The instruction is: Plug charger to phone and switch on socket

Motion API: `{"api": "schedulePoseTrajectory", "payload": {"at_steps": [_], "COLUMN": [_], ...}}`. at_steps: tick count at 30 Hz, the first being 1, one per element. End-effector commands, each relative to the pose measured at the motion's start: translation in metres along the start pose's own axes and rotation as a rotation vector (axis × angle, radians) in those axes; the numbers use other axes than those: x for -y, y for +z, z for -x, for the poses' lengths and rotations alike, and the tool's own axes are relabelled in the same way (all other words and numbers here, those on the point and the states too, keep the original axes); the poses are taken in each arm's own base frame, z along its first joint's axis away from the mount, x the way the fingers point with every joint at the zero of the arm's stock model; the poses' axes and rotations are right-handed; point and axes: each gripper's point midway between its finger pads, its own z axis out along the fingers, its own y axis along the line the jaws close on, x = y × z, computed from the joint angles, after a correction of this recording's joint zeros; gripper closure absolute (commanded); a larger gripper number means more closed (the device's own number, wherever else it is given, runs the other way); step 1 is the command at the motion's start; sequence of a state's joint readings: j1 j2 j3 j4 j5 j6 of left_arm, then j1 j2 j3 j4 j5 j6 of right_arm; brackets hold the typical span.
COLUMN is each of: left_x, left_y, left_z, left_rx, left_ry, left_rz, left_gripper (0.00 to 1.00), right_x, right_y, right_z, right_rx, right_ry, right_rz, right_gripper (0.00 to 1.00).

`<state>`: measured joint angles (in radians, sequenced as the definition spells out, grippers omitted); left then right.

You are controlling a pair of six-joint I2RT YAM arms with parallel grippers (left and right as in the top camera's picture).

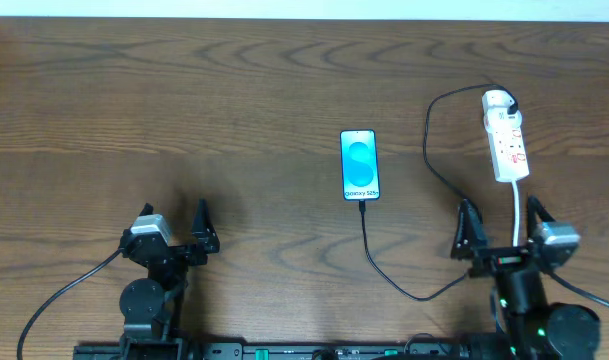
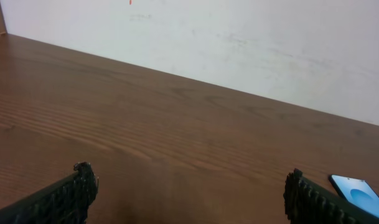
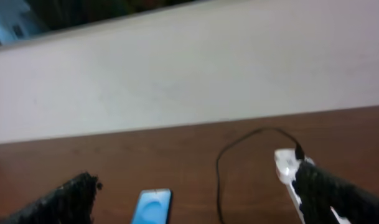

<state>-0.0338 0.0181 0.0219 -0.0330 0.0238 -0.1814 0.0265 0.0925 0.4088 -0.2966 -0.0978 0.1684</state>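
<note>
The phone (image 1: pixel 360 165) lies flat mid-table with its light-blue screen up; it also shows in the left wrist view (image 2: pixel 360 193) and the right wrist view (image 3: pixel 150 207). The black charger cable (image 1: pixel 384 268) runs from the phone's near end, loops right and up to the far end of the white socket strip (image 1: pixel 506 135), where its black plug sits (image 1: pixel 510 101). The strip (image 3: pixel 287 168) and the cable (image 3: pixel 219 180) show in the right wrist view. My left gripper (image 1: pixel 174 227) is open and empty near the front left. My right gripper (image 1: pixel 501 225) is open and empty just in front of the strip.
The strip's thick white cord (image 1: pixel 520 212) runs toward me well below the right gripper. A white wall (image 2: pixel 239 43) stands past the table's far edge. Bare wood (image 1: pixel 184 110) lies left of the phone.
</note>
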Motion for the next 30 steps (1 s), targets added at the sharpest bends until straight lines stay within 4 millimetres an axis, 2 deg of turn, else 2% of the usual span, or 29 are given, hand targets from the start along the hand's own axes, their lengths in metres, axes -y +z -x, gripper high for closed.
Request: {"api": "schedulePoseTrajectory", "payload": {"at_steps": [1,5,15,17,22,28,30], "left_x": [-0.006,-0.006,-0.006,-0.006,-0.006,-0.006,-0.006], "left_y": [0.001,0.001,0.001,0.001,0.001,0.001,0.001], "left_z": [-0.017,-0.017,-0.017,-0.017,-0.017,-0.017,-0.017], "left_rx": [-0.052,-0.052,-0.052,-0.052,-0.052,-0.052,-0.052], "left_ry": [0.019,0.019,0.019,0.019,0.019,0.019,0.019], "left_rz": [0.025,0.025,0.025,0.025,0.025,0.025,0.025], "left_gripper": [0.03,0.03,0.03,0.02,0.03,0.03,0.03], "right_x": [0.001,0.003,0.012,0.015,0.016,0.029,0.030], "right_y": [0.005,0.012,0.026,0.027,0.027,0.026,0.026], "right_z": [-0.018,-0.033,-0.072,-0.081,-0.085,-0.117,-0.117], "right_rx": [0.018,0.076,0.080,0.056,0.041,-0.090,-0.088], "right_ry": [-0.030,-0.036,-0.036,-0.033,-0.052,-0.039,-0.065], "right_rz": [0.017,0.029,0.025,0.016,0.008,-0.052,-0.056], "right_gripper": [0.01,0.01,0.01,0.01,0.01,0.01,0.01]}}
